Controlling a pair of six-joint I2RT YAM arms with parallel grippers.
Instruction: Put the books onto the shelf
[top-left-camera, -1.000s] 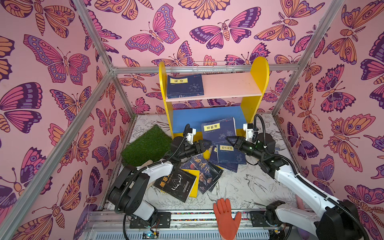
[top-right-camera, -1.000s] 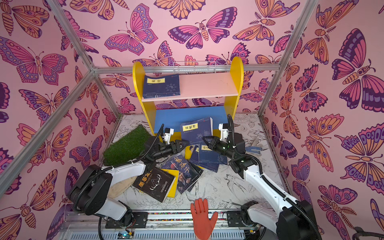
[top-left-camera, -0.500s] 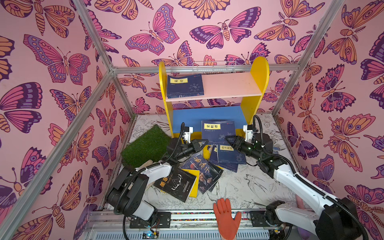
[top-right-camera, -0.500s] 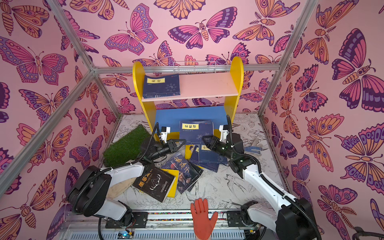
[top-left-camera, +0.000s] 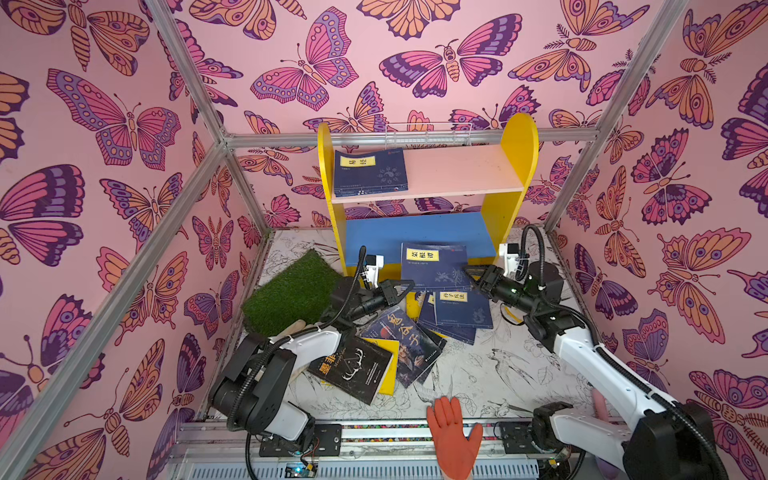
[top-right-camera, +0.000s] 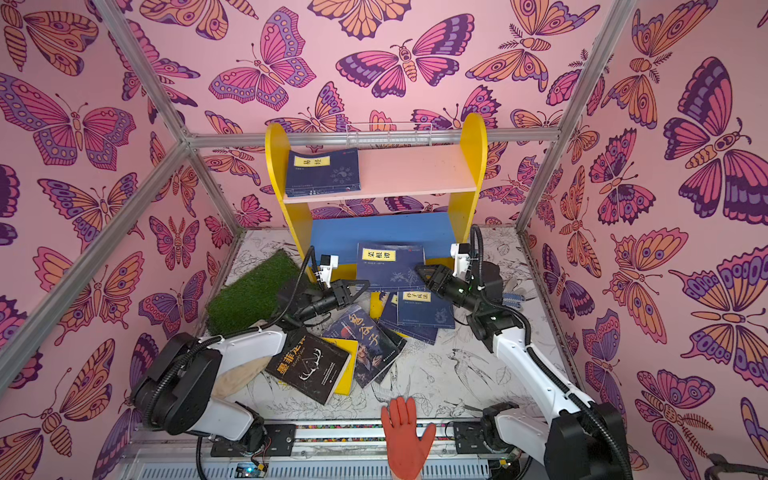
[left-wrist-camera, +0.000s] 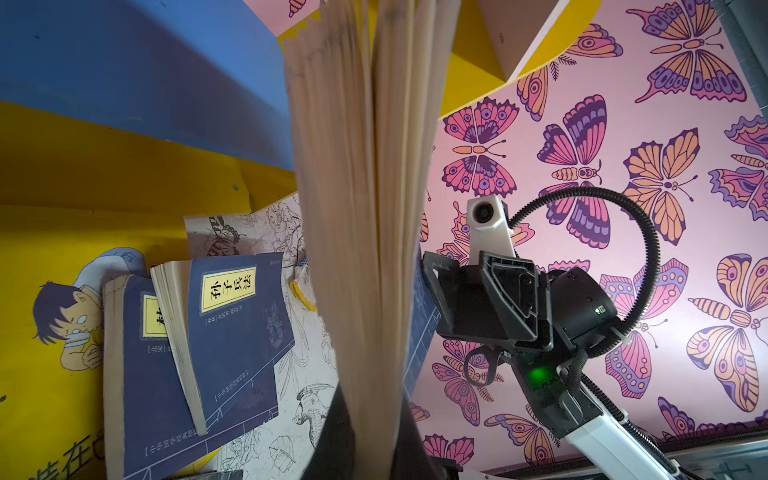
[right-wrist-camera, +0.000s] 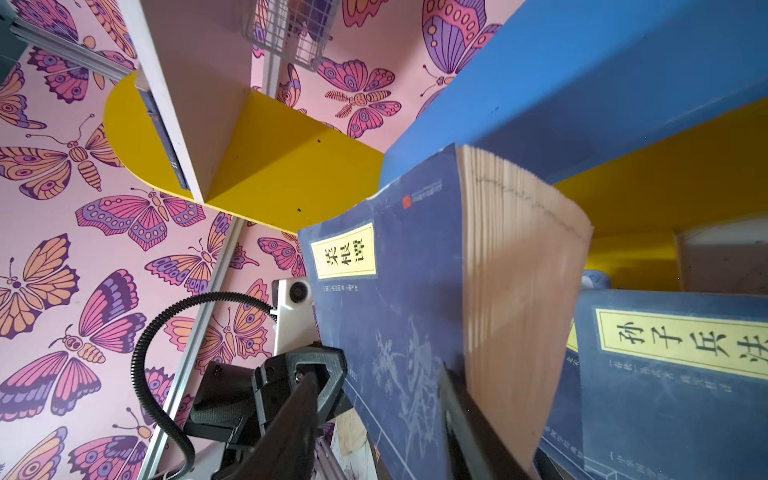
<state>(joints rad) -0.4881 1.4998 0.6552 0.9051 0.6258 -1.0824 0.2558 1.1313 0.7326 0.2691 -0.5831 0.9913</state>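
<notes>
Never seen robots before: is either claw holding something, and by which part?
The left gripper pinches the raised navy book by its near corner; the right gripper stands open around the opposite corner.

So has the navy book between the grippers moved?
Yes. The navy book has turned clockwise in both top views: tilted before, its top edge now lies nearly parallel to the blue lower board.
</notes>
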